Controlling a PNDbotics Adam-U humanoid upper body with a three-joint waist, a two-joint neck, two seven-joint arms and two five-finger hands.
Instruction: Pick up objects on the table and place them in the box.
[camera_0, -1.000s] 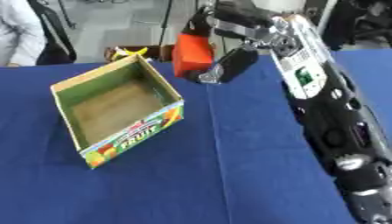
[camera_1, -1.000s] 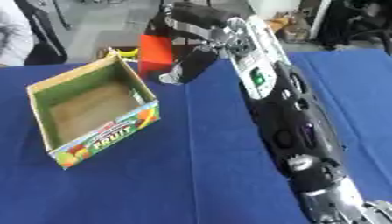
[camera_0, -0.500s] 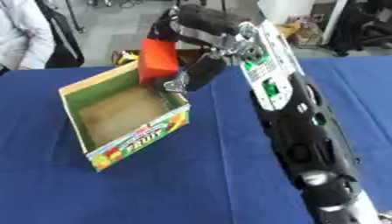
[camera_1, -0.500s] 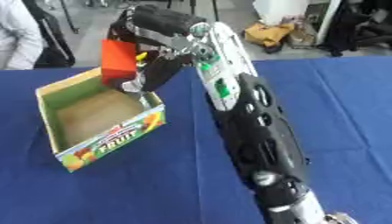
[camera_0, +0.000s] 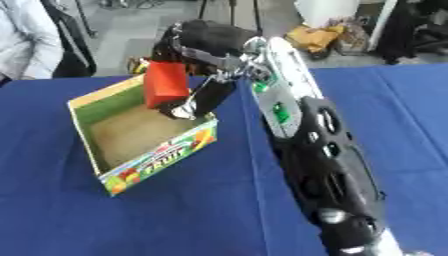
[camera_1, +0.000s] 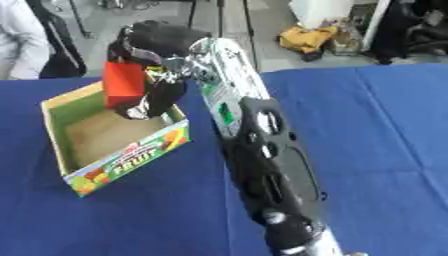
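Observation:
My right hand (camera_0: 203, 45) reaches across from the lower right and is shut on a red block (camera_0: 165, 84). The block hangs upright over the far right part of the open cardboard box (camera_0: 107, 162), its lower end inside the box's rim. The box has green inner walls, a brown floor and a fruit picture on its near side. It stands askew on the blue table (camera_0: 105, 220). The thumb (camera_0: 203, 100) reaches leftward under the block. My left hand shows in neither view.
My right arm (camera_0: 306, 145) lies as a long black and silver bar across the middle of the table. A person in a white sleeve (camera_0: 22, 37) stands at the far left edge. Chairs and clutter sit on the floor beyond the table.
My right hand has carried the red block leftward, from beside the box's far right corner to over its inside. The camera has also shifted.

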